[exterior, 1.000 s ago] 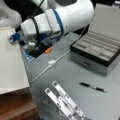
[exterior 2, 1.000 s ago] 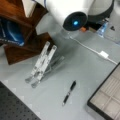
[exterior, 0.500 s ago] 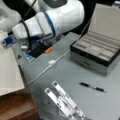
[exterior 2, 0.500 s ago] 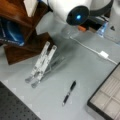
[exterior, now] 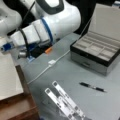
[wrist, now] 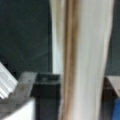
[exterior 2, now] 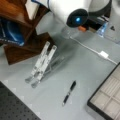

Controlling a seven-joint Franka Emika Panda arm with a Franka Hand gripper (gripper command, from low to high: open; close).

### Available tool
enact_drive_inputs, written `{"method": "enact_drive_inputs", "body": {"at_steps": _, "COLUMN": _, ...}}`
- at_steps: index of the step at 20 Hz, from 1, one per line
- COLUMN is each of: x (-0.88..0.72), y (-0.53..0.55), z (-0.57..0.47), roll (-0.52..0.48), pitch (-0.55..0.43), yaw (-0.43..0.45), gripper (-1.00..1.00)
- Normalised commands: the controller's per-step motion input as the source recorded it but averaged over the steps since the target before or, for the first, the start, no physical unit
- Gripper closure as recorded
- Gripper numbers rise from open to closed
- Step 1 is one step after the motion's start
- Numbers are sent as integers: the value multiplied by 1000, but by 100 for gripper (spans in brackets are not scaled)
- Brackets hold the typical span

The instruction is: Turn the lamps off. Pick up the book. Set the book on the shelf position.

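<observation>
Arm: the white Panda arm (exterior: pixel 50 22) reaches across the upper half of a front view toward that view's left; in a front view its blue-lit joint (exterior 2: pixel 77 18) hangs over the table near the top.
Gripper: it does not show clearly in either front view; in the wrist view a dark grey finger (wrist: pixel 23 86) sits at lower left, and a dark block lies between it and the book.
Jaws: they stand nearly closed, and have hold of the book.
Book: the white book (exterior: pixel 7 75) is held in the gripper over the cabinet at a front view's left edge; in the wrist view its pale edge (wrist: pixel 82 62), with a brown streak down it, stands upright and fills the middle, very close to the camera.
Shelf position: the reddish-brown wooden cabinet (exterior: pixel 18 107) sits at a front view's lower left, under the book; in a front view it is at upper left (exterior 2: pixel 22 47).
Metal rack: slatted stand (exterior: pixel 63 101), tilted, just beside the cabinet.
Pen: black pen (exterior: pixel 91 87) lies on the grey table (exterior: pixel 75 72), between the rack and the case.
Case: grey compartmented case (exterior: pixel 96 51), lid up, at a front view's right.
Cable: white cable with an inline switch (exterior: pixel 51 62) runs across the table.
</observation>
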Motion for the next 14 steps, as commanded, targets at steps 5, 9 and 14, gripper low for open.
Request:
{"method": "enact_drive_inputs", "body": {"at_steps": 5, "x": -262, "y": -102, "z": -92, "roll": -116, "pitch": -151, "yaw": 192, "gripper": 100}}
{"method": "enact_drive_inputs", "body": {"at_steps": 9, "x": -255, "y": -74, "z": -136, "roll": -71, "pitch": -177, "yaw": 165, "gripper": 100}}
{"method": "enact_drive_inputs", "body": {"at_steps": 14, "x": -217, "y": -55, "z": -90, "roll": 26, "pitch": -165, "yaw": 97, "gripper": 100}}
